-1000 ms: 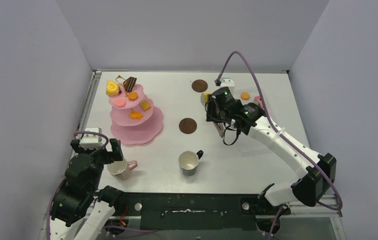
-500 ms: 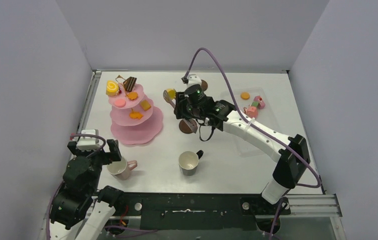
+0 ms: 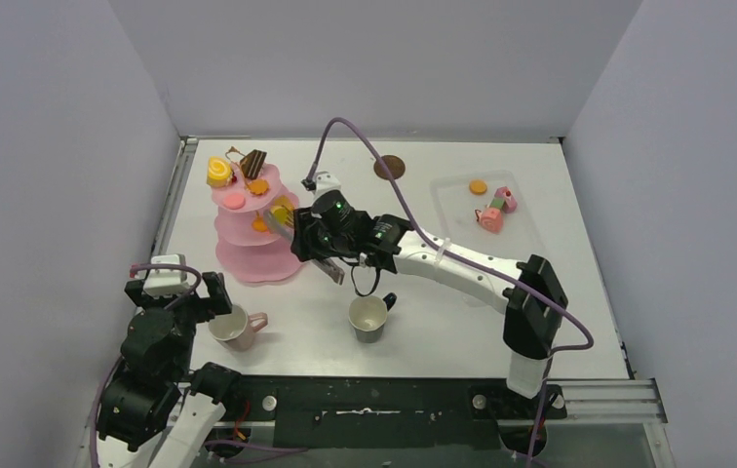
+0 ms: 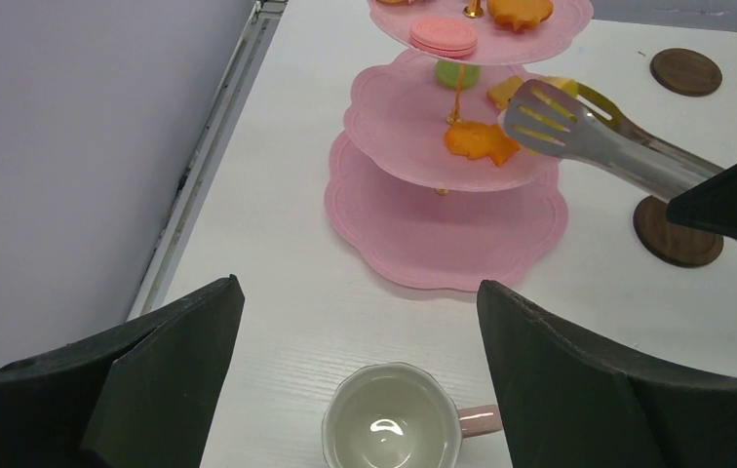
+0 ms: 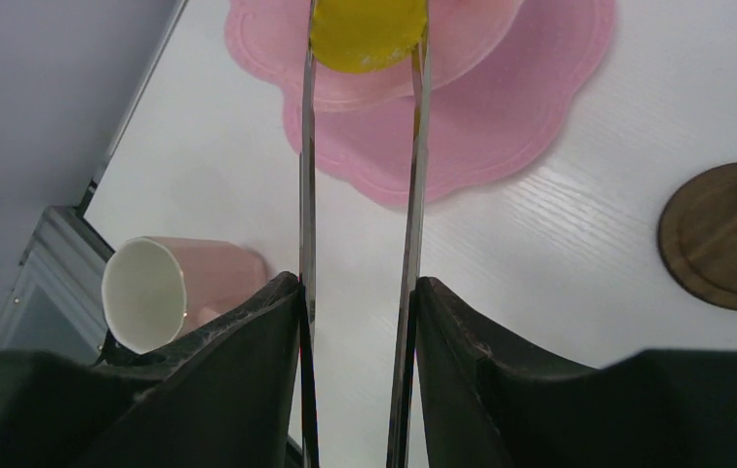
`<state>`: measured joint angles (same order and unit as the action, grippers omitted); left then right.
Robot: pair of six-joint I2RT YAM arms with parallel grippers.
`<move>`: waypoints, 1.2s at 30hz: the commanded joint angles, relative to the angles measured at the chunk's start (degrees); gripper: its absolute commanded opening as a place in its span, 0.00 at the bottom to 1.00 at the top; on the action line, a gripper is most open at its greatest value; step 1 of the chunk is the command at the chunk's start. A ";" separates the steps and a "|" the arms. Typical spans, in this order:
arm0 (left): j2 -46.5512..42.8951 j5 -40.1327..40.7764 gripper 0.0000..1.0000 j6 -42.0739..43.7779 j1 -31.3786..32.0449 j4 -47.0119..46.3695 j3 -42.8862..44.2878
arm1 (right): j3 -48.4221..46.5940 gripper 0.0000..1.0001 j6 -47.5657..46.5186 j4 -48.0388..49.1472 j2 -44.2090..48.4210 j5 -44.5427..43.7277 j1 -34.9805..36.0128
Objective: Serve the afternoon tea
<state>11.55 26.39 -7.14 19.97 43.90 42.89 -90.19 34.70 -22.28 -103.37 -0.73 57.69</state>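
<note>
The pink three-tier stand (image 3: pixel 265 234) stands at the left and carries several pastries, among them a yellow roll (image 3: pixel 218 172) and a chocolate slice (image 3: pixel 252 162). My right gripper (image 3: pixel 321 249) is shut on the metal tongs (image 5: pixel 408 175). The tongs hold a yellow pastry (image 5: pixel 367 34) over the stand's middle tier (image 4: pixel 413 127). My left gripper (image 4: pixel 360 288) is open, just above and behind the upright pink mug (image 4: pixel 391 419). The black mug (image 3: pixel 368 318) stands near the front centre. One brown coaster (image 3: pixel 389 167) lies at the back. The other coaster (image 4: pixel 675 234) lies beside the stand.
A clear plastic tray (image 3: pixel 462 210) at the back right holds a few more pastries (image 3: pixel 491 216). The right arm stretches across the middle of the table, above the black mug. Grey walls close in the left, back and right sides.
My right arm has swung left from the tray to the stand, carrying the yellow pastry in the tongs. The left gripper has shifted only slightly above the pink mug.
</note>
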 commanded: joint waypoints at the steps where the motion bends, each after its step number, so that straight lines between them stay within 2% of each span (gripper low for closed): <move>1: -0.78 1.64 0.89 -0.67 -0.54 -1.44 2.33 | -5.37 0.42 1.95 6.43 -1.21 2.27 2.48; 10: -1.14 1.49 0.89 -0.77 -0.47 -1.30 2.33 | -13.12 0.43 1.63 5.54 -8.05 2.07 4.28; 19: -0.96 1.36 0.89 -0.77 -0.43 -1.23 2.37 | -22.54 0.46 0.27 0.00 -16.10 1.03 4.40; 26: -0.97 1.30 0.89 -0.68 -0.37 -1.38 2.26 | -24.15 0.49 -0.90 -2.37 -16.47 -2.75 4.39; 36: -0.92 1.34 0.89 -0.66 -0.37 -1.34 2.28 | -23.63 0.51 -0.95 -2.63 -14.67 -1.86 4.44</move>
<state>11.03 27.09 -7.31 19.77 44.05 42.92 -111.24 34.33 -26.52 -121.67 -1.21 61.98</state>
